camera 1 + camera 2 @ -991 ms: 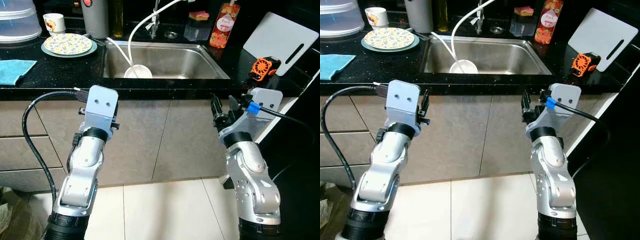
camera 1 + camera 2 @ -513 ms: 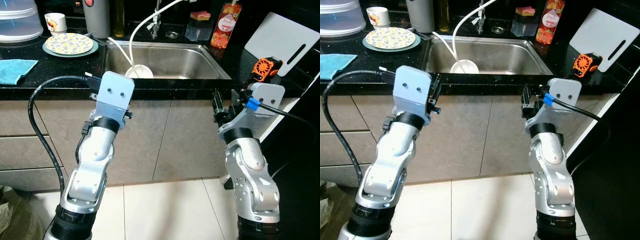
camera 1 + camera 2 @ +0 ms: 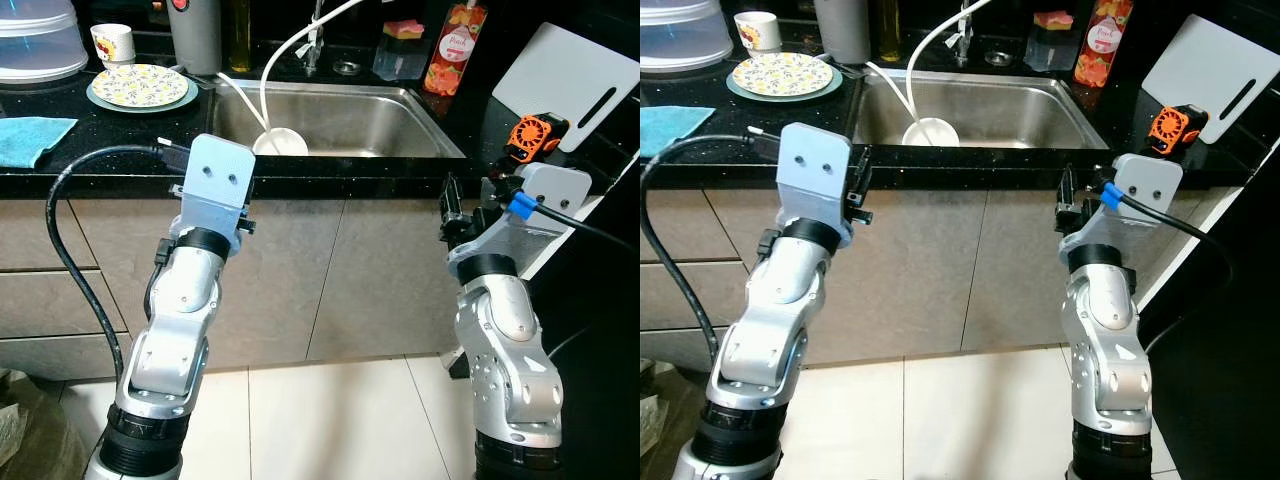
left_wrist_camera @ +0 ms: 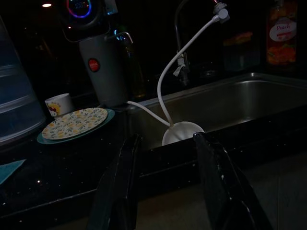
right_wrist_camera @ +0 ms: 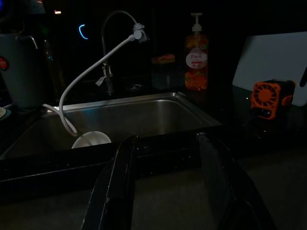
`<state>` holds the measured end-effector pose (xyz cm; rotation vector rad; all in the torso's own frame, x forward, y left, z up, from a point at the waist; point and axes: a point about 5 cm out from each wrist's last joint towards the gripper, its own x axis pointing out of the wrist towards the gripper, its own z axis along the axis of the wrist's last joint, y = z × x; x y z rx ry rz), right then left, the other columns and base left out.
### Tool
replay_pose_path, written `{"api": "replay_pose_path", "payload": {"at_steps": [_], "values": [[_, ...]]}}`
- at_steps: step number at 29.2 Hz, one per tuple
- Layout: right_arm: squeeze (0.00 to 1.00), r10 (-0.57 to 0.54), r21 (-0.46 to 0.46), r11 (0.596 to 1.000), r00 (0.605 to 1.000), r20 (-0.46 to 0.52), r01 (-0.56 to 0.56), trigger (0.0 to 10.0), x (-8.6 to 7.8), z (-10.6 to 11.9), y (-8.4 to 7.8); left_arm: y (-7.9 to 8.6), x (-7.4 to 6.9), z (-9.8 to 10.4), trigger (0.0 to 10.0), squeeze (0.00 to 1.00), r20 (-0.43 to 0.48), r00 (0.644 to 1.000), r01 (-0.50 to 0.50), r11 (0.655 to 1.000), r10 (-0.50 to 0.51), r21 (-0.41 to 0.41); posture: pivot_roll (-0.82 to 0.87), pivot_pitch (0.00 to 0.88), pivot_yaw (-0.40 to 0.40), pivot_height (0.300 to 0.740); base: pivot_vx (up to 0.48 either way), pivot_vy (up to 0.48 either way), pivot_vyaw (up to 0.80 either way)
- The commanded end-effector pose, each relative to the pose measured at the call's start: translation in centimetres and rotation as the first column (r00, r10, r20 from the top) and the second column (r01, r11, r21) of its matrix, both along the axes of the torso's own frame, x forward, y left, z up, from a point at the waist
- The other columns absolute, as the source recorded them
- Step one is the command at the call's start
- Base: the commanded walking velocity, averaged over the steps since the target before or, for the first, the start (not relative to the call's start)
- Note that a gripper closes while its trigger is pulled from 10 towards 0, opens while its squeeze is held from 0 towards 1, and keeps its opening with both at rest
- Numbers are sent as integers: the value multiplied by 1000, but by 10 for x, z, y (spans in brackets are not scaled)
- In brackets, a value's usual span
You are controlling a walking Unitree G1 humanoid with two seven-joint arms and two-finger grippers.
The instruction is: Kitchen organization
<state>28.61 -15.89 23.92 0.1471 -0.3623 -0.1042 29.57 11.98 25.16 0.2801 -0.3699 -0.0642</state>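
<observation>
Facing sink (image 3: pixel 330 115), pincers parted.

sink (image 3: pixel 330 125) centre, set in counter (image 3: pixel 120 150); bowl (image 3: pixel 279 143) in it | plate (image 3: pixel 139 87), cup (image 3: pixel 110 43) left | bottle (image 3: pixel 446 50) behind right; cutting board (image 3: pixel 565 78), fan (image 3: pixel 528 137) far right

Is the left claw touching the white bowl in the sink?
Apart. The left eye view shows the left claw in front of the counter's front edge, while the white bowl sits inside the sink.
</observation>
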Motion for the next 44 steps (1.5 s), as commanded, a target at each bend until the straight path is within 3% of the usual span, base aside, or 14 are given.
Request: {"api": "replay_pose_path", "payload": {"at_steps": [1,24,44], "values": [[0,2,5,1000,1000,9,-2,10000,-1,2,1,-2,-1,4,10000,0,13,1000,6,1000,-6,2,209,43,-59,740,0,0,0],[0,40,-21,999,999,26,-39,10000,-1,3,9,1,-2,6,10000,0,32,999,-5,1000,6,-31,206,46,-75,740,0,0,0],[0,51,-26,998,998,24,-51,10000,0,2,11,4,-1,7,10000,0,37,999,-25,999,26,-27,212,35,-78,740,408,0,0]]}}
